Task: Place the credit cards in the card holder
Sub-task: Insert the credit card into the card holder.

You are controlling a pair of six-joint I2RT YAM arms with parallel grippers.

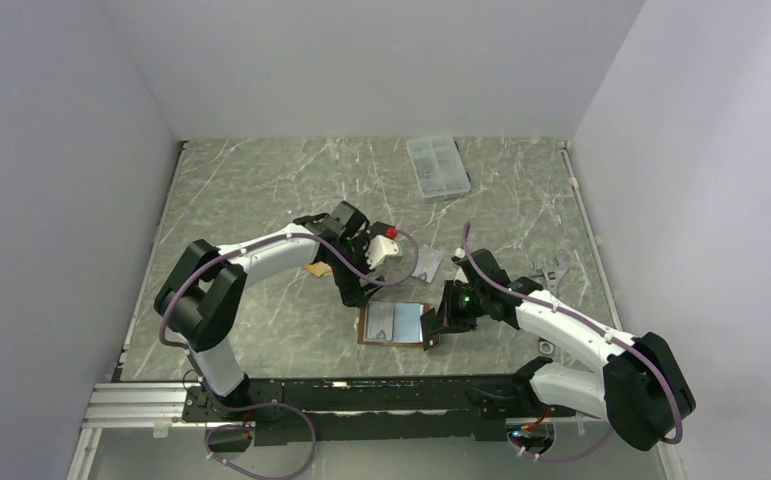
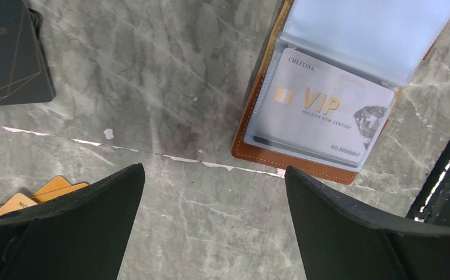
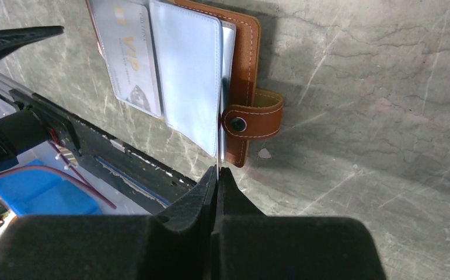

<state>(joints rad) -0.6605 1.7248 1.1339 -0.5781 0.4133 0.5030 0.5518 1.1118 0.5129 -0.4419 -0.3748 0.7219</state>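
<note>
The brown card holder (image 1: 393,323) lies open on the table. A silver-grey VIP card (image 2: 321,108) sits in its left pocket, also shown in the right wrist view (image 3: 130,58). My right gripper (image 3: 217,170) is shut on a black card, held on edge over the holder, by the snap tab (image 3: 251,116). My left gripper (image 2: 213,175) is open and empty over bare table, just left of the holder. A black card (image 2: 9,52) lies at the far left. Orange-tan cards (image 2: 30,198) show partly behind the left finger. Another grey card (image 1: 426,265) lies behind the holder.
A clear compartment box (image 1: 436,165) stands at the back. A small metal tool (image 1: 553,275) lies beneath the right arm. The black rail of the arm bases (image 3: 111,157) runs close to the holder's near edge.
</note>
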